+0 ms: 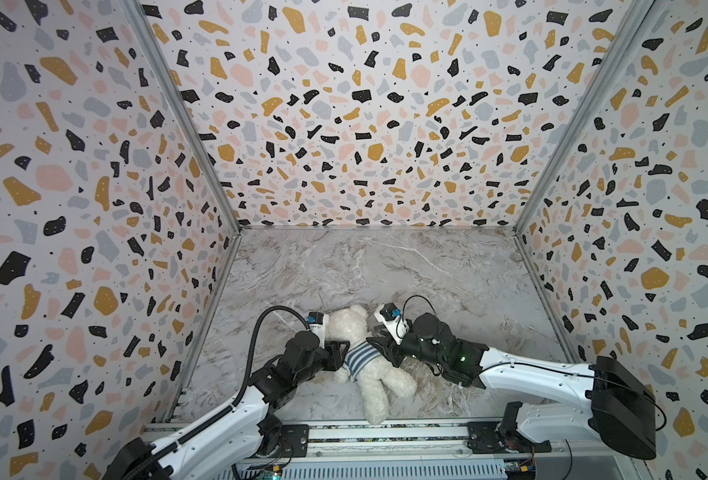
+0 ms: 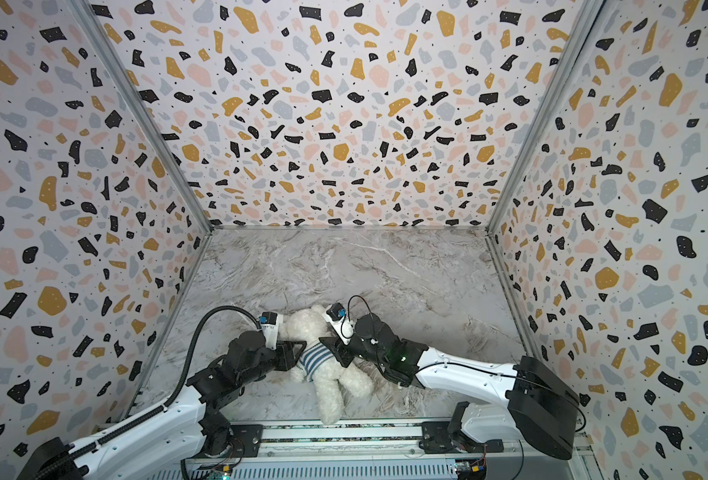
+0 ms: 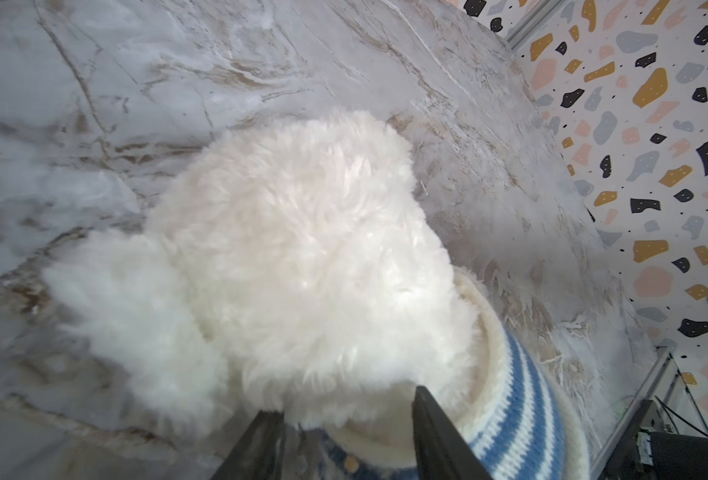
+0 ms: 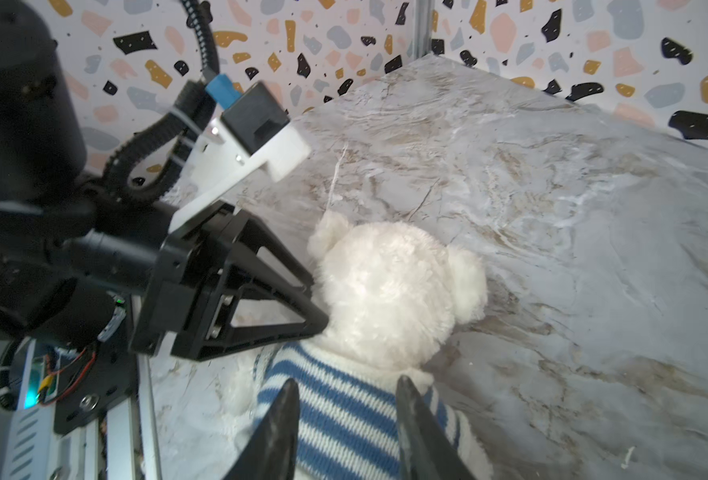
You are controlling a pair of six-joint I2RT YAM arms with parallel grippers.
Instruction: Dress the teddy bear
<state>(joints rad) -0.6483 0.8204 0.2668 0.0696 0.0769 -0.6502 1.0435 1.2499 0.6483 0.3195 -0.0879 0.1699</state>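
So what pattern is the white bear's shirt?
Knitted shirt: blue-and-white stripes, clearest in right wrist view.

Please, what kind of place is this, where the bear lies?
Probably a robot test booth, not a home: printed terrazzo walls in metal frames close in a marble-look table, and a left arm and right arm stand on a rail at its front edge, by the bear.

You have the teddy bear, small, fluffy and white with round ears, lying flat on the marble desk near its front edge. Its head is toward the back and its stubby legs are splayed forward. A blue-and-white striped shirt sits around its torso, collar at the neck. Its face does not show.
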